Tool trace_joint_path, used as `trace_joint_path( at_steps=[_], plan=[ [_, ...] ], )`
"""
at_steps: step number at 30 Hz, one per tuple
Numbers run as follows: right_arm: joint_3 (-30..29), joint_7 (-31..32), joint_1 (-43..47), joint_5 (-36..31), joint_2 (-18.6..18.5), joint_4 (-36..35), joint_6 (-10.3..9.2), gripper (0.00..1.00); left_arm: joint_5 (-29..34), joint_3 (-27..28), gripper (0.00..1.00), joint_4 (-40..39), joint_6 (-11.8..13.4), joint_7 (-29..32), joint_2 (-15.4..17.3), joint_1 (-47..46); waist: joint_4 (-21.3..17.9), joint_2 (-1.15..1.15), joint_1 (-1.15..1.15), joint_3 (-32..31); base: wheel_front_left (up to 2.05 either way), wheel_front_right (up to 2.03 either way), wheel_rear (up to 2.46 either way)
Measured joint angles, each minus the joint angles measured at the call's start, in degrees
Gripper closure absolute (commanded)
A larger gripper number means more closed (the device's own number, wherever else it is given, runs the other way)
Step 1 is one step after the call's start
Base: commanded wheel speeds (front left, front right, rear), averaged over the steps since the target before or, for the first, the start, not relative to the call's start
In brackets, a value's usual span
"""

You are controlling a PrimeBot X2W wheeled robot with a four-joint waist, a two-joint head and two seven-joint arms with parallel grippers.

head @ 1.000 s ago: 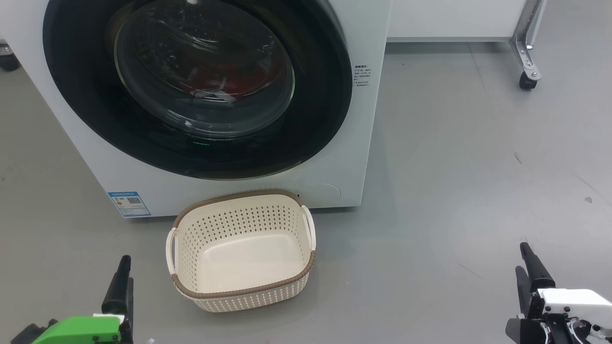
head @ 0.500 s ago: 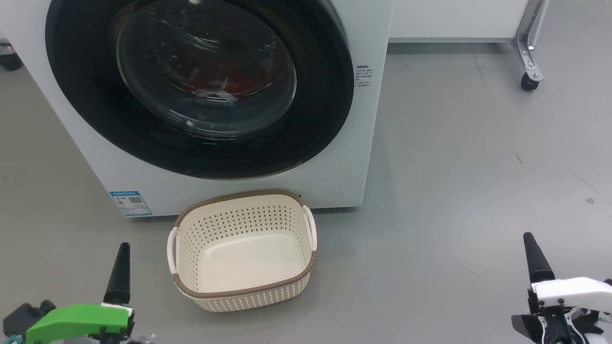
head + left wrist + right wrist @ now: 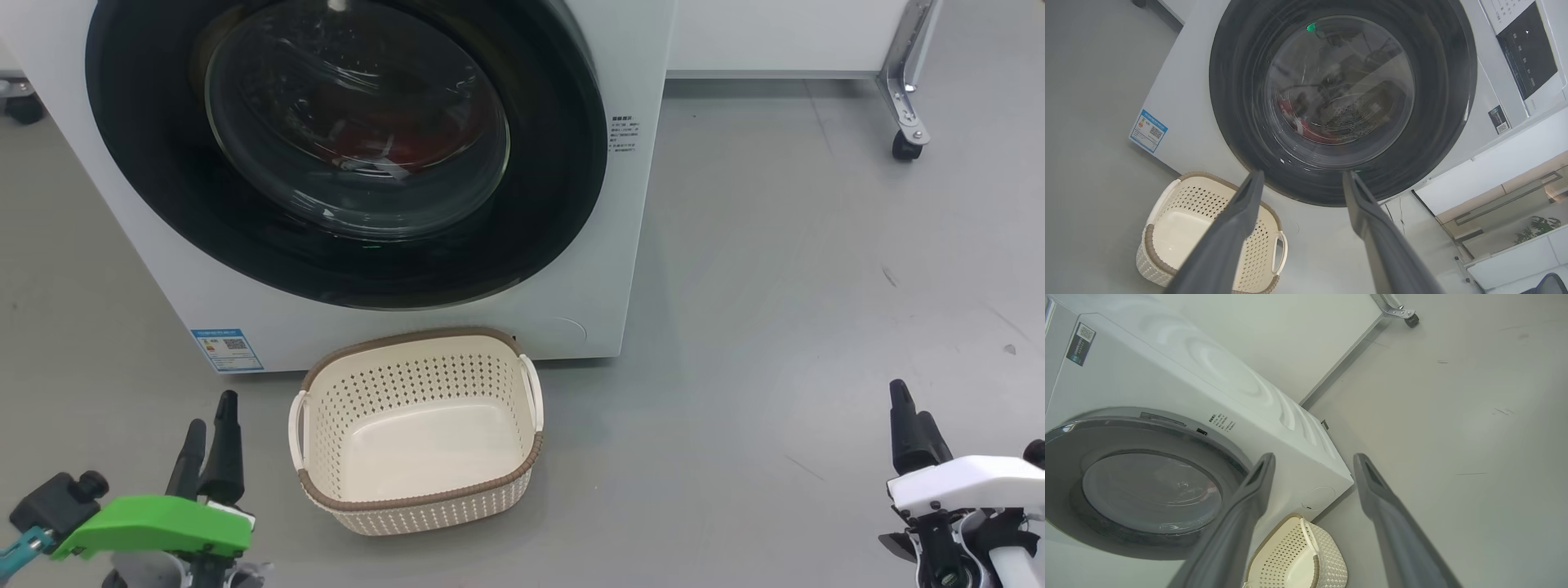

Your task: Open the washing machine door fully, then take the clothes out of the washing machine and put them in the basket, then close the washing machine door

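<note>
With the washing machine door [image 3: 347, 151] shut on the clothes [image 3: 1306, 128], the basket [image 3: 416, 498] stands just below it to receive them, while the left gripper [image 3: 1303, 175] and the right gripper [image 3: 1312, 457] wait empty, each with its 2 fingers apart.

We see a white front-loading washing machine [image 3: 641, 204] with a small blue label [image 3: 225, 349] low on its front. Its round door [image 3: 155, 188], a glossy black rim around a bulging glass bowl, is shut. Through the glass we make out red clothes [image 3: 1312, 131] with white trim. A cream perforated basket [image 3: 424, 496] with a brown rim sits upright on the floor [image 3: 775, 286], just in front of the machine.
</note>
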Motion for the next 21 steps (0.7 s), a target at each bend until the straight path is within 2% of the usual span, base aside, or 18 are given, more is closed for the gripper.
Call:
trace_joint_path(
  at_steps=[4, 21],
  plan=[
    [0.97, -0.75, -0.01, -4.06, -0.35, -0.47, -0.9, 0.0, 4.81, -1.35, 0.0, -0.73, 0.52, -0.7, 0.2, -0.04, 0.06, 0.0, 0.0, -0.13, 0.0, 0.0, 0.0],
    [6.34, -4.02, -0.02, -21.08, -1.66, -1.57, -2.46, 0.0, 21.21, -6.8, 0.0, -1.07, 2.47, -4.07, 0.94, -0.05, 0.08, 0.0, 0.0, -0.57, 0.0, 0.0, 0.0]
  ],
)
